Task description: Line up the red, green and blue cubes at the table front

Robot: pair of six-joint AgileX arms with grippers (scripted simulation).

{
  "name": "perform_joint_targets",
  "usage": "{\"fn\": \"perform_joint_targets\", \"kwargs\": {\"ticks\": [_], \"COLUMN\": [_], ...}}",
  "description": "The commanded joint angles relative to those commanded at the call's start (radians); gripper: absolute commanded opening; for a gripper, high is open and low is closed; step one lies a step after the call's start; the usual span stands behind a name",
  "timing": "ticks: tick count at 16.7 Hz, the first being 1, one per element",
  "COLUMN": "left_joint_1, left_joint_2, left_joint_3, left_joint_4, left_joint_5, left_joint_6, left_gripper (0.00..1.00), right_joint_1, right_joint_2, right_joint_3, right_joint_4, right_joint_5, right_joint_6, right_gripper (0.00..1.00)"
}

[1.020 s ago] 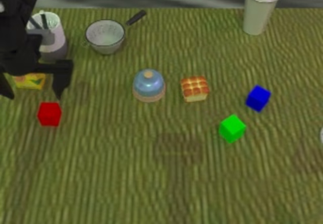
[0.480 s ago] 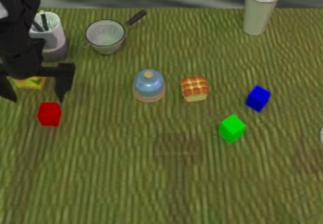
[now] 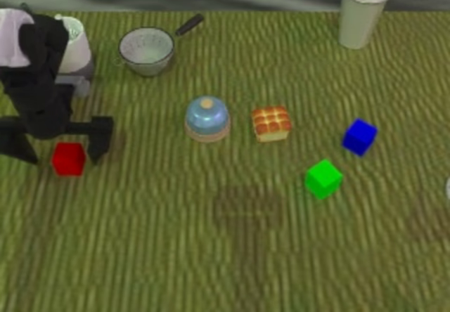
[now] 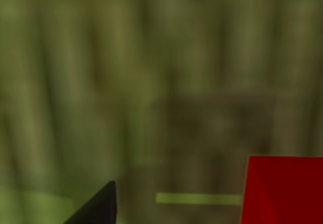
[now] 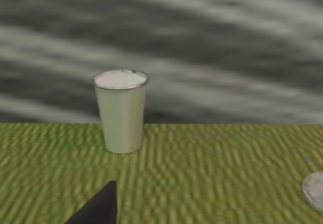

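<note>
1. Near the left edge of the table (image 3: 232, 256), our left gripper (image 3: 62, 142) hangs with its two fingers spread wide, one on each side of the red cube (image 3: 68, 159), not yet touching it. We judge this straddle is the set-up for a grasp.
2. From the left wrist view, the red cube (image 4: 282, 189) fills one corner, with one dark fingertip (image 4: 98, 209) well apart from it.
3. Toward the right edge, the green cube (image 3: 323, 178) and the blue cube (image 3: 359, 136) sit near each other, untouched, away from the front edge, so no line is formed yet.
4. Our right arm is out of the top view; its wrist camera shows only one dark fingertip (image 5: 98, 209), so we cannot tell its state.
5. Across the middle stand a domed bell (image 3: 207, 119) and a square bun (image 3: 271, 123); along the back edge, a saucepan (image 3: 147, 48) and a pale cup (image 3: 361, 10).
6. Underneath lies an olive woven mat; beyond the back edge is a blurred grey backdrop.
</note>
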State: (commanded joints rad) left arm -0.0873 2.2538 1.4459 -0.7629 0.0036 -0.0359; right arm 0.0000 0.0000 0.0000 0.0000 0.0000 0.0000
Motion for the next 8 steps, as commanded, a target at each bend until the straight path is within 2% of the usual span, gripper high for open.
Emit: {"fn": "perform_joint_targets", "kwargs": {"ticks": [3, 8], "left_joint_1": [0.0, 0.0], "left_joint_2": [0.0, 0.0], "left_joint_3": [0.0, 0.0], "left_joint_4": [0.0, 0.0], "left_joint_5": [0.0, 0.0], "left_joint_6": [0.0, 0.0], "left_gripper": [1.0, 0.62], "right_joint_1": [0.0, 0.0], "right_joint_2": [0.0, 0.0], "right_joint_3": [0.0, 0.0], "right_joint_4": [0.0, 0.0], "right_joint_5": [0.0, 0.0], "right_joint_6": [0.0, 0.0], "right_gripper": [1.0, 1.0]}}
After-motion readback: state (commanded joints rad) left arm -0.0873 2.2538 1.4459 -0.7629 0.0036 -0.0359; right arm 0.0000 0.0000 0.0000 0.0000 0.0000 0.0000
